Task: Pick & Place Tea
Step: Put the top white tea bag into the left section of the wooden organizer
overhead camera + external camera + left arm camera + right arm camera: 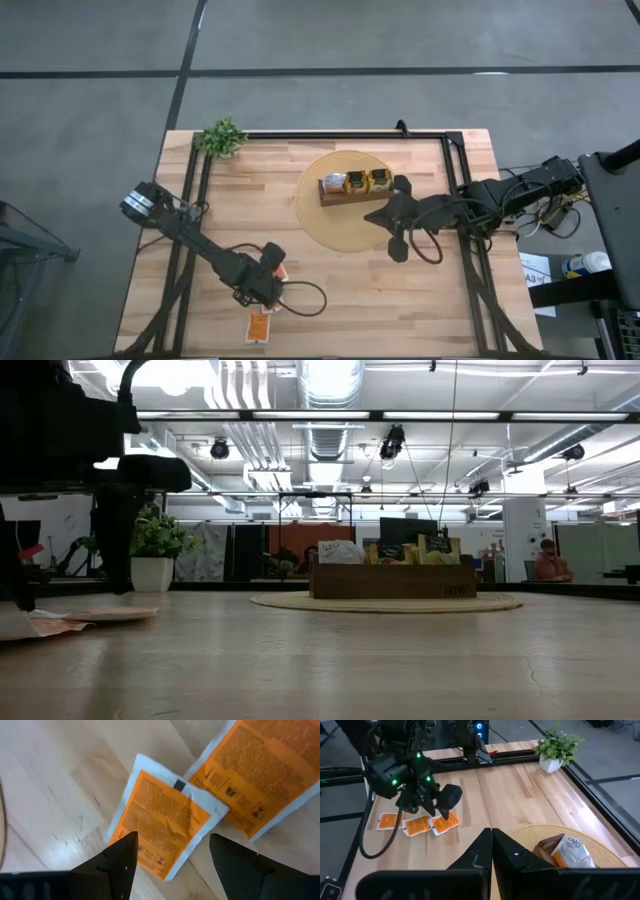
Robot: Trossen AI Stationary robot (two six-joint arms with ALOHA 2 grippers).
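Left gripper (170,857) jaws apart, poised over orange tea sachet (162,817) beside second sachet (260,775); descend straight, pinch near edge only.

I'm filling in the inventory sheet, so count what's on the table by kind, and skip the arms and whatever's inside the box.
Orange-and-white sachets lying loose: 3
Wooden box: 1
Round mat: 1
Potted plant: 1
Total: 6

Potted plant (223,137), round mat (325,222)
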